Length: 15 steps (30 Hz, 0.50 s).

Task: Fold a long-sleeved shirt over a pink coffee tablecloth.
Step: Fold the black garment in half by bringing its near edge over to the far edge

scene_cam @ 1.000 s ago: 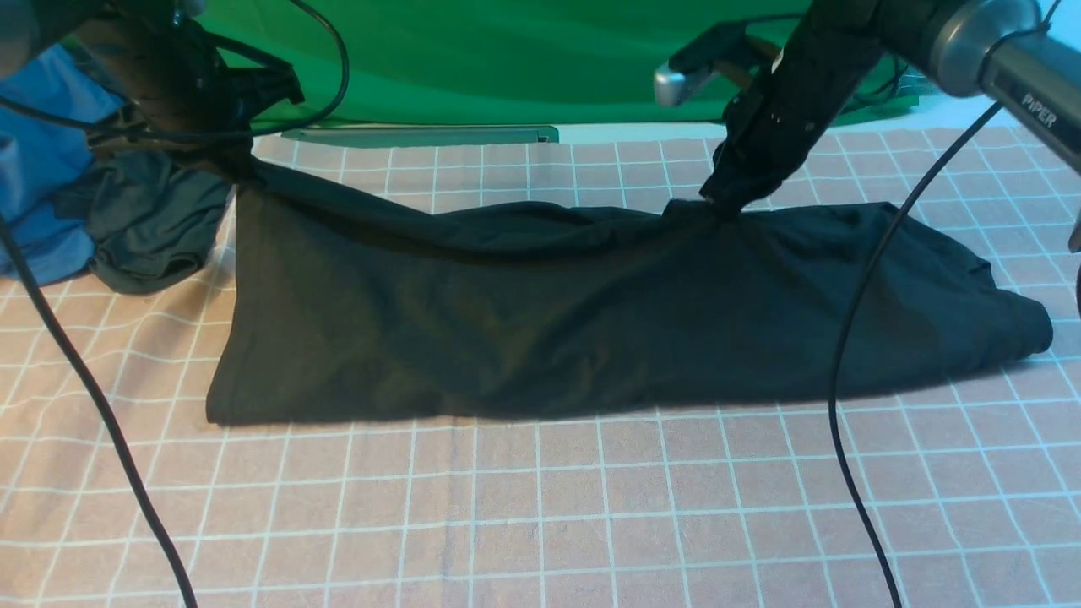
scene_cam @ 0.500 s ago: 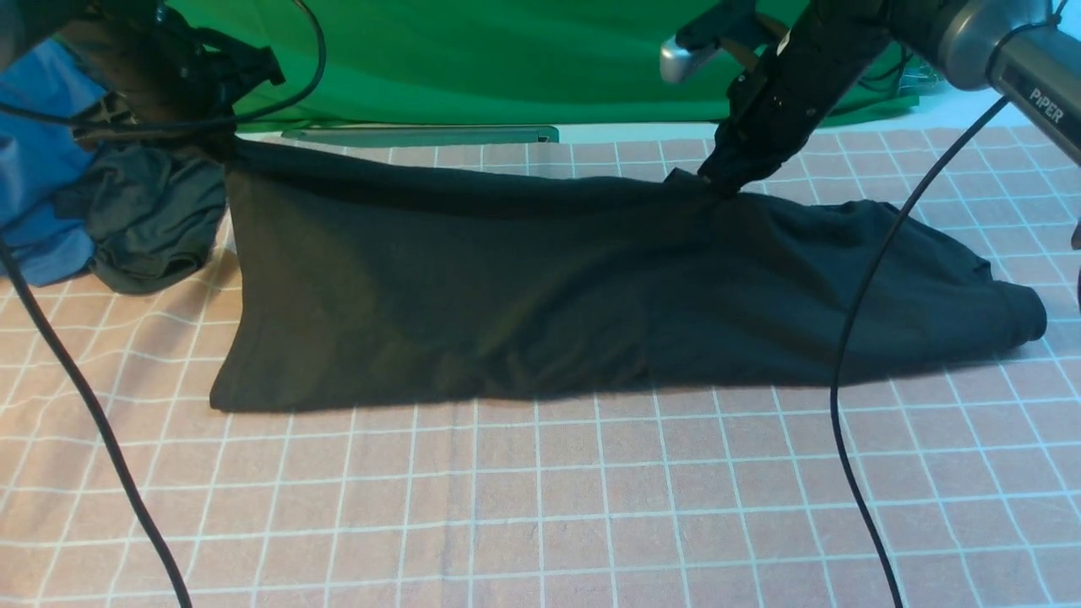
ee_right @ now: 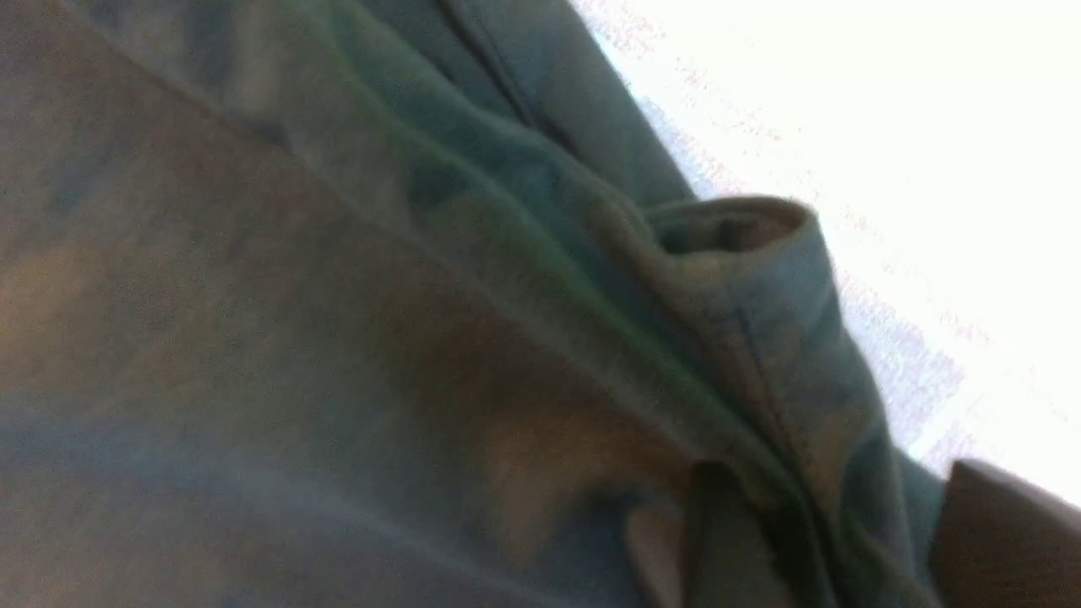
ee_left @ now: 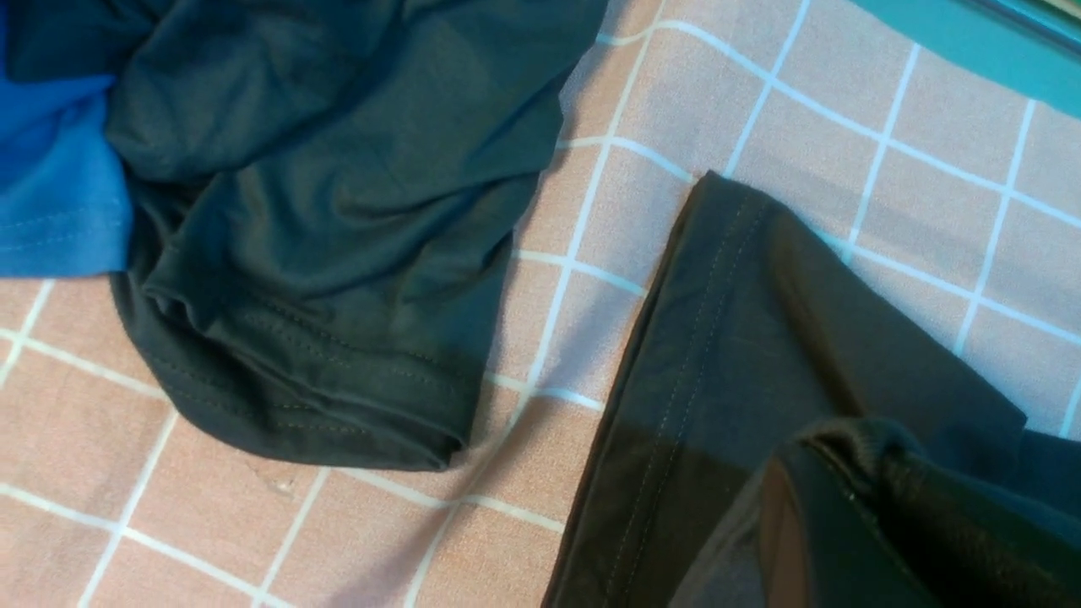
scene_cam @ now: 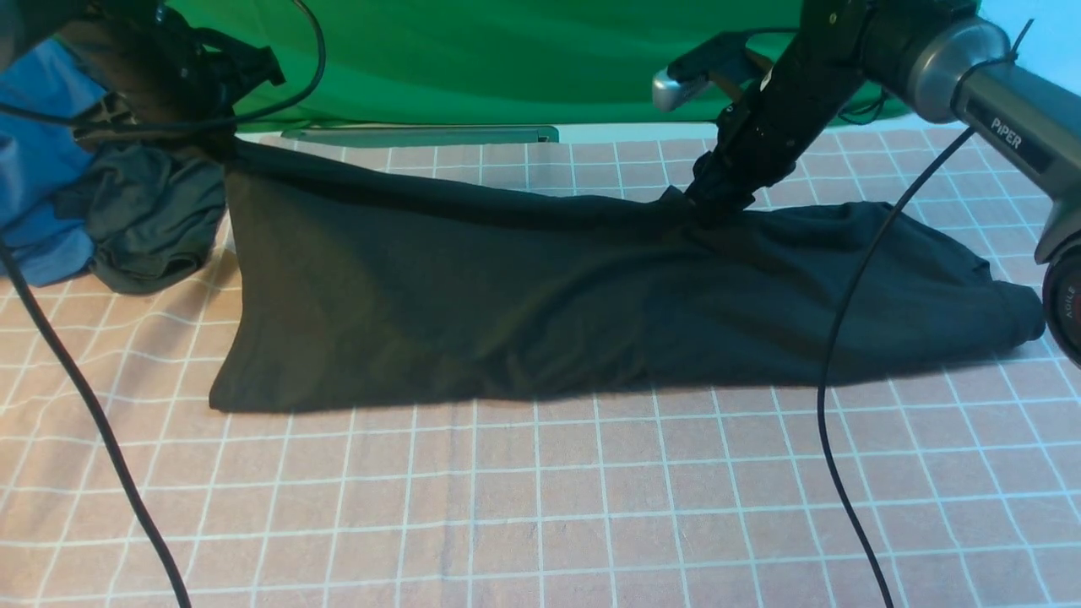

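Here's the long-sleeved shirt (scene_cam: pixel 524 312), plain black from this side with no print showing, stretched in a long band left to right across the middle of the pink coffee tablecloth (scene_cam: pixel 540 507). Its near edge lies flat on the grid and its far edge is hoisted into a taut ridge. That ridge hangs from the left grip. The left gripper (scene_cam: pixel 221 148) has the far-left corner, jaws closed on the fabric, and in the left wrist view the stitched hem (ee_left: pixel 684 338) drops away below it. The right gripper (scene_cam: pixel 705 203) is letting go of a bunch of the far edge, right of centre. This looks like soft, light cotton: it sags, drapes and creases wherever it's squeezed, and it won't hold a line by itself. So the sensible holds are hems and corners, both ends carried level; I'd judge a lopsided pull would skew the fold. Beyond the right gripper, the shirt's right end slumps rumpled on the cloth with nothing holding it. At the far left a dark grey garment (scene_cam: pixel 148 219) lies crumpled just beside the shirt's corner but apart from it, a blue garment (scene_cam: pixel 34 152) behind it, and a green cloth (scene_cam: pixel 507 59) backs the far side.
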Tool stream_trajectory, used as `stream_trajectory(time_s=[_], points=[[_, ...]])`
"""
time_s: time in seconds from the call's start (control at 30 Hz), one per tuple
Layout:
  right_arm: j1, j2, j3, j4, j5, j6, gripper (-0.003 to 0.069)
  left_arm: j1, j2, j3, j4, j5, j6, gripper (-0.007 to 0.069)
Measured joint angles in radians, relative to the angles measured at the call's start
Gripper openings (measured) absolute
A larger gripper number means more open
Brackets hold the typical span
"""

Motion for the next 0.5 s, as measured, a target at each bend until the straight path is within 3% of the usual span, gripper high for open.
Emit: stream_trajectory(time_s=[0.37,0.43,0.5], points=[[0.0,-0.001,-0.001,-0.082,0.089,-0.027,0.0419,0.001,0.0,0.0,0.0,0.004,0.007,0.003],[0.0,0.009,-0.001,-0.089,0.089,-0.027,0.0379,0.001,0.0,0.0,-0.001,0.004,0.007,0.003],[0.0,0.019,-0.001,-0.091,0.088,-0.027,0.027,0.001,0.0,0.0,-0.003,0.004,0.009,0.003]])
